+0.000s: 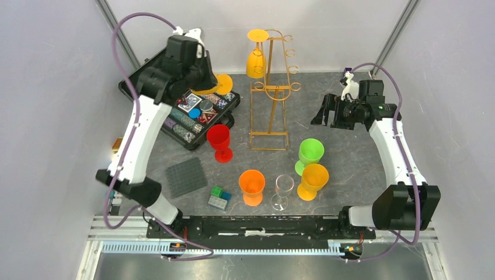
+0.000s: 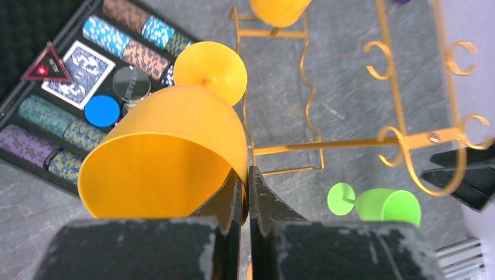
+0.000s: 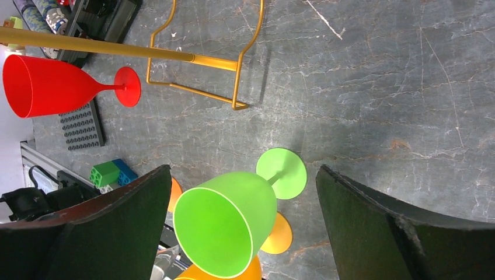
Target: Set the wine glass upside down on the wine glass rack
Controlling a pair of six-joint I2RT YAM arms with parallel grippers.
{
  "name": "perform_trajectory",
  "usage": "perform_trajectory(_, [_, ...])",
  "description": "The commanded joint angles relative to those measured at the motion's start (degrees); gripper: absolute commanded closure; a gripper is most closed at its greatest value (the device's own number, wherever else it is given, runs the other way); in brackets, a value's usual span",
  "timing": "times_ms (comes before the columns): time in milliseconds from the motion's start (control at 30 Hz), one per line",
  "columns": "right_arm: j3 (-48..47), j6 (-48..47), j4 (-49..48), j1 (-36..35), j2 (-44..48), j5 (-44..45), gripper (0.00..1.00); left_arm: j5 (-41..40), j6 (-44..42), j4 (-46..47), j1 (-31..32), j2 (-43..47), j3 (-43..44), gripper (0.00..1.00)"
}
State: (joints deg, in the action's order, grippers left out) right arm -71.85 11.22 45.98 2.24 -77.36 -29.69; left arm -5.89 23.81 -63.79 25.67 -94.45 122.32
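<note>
the left gripper (image 2: pixel 246 175) is clamped on the rim of an orange-yellow wine glass (image 2: pixel 169 146), its two fingers pinching the bowl wall with one inside and one outside. the glass lies tilted in the grip, open mouth toward the wrist camera and round foot pointing away toward the wine glass rack (image 2: pixel 350 143). from above, it hangs over the far right corner of the poker chip case (image 1: pixel 131 81), just left of the rack and not touching it. a second yellow glass (image 1: pixel 255 58) hangs upside down on the rack's far left side. the right gripper (image 3: pixel 243 172) hovers at the right with its jaws wide apart and nothing in them, above a green glass (image 3: pixel 225 230) standing on the table.
</note>
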Motion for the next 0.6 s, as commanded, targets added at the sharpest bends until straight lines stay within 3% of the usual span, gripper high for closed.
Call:
perform_trajectory(0, [-2.67, 0.98, 0.05, -0.17, 1.86, -0.4, 0.02, 2.39, -1.71, 11.8, -0.07, 9.53, -6.0, 0.95])
perform_trajectory(300, [-3.79, 3.53, -0.8, -0.21, 4.14, 0.19, 0.02, 8.41, 9.84, 35.7, -0.09, 26.9, -23.64, 0.94])
perform_trajectory(567, [-11.01, 7.46, -2.49, -0.21, 4.52, -1.33, 0.02, 15.3, 19.27, 46.7, -0.05, 30.11, -29.66, 0.97])
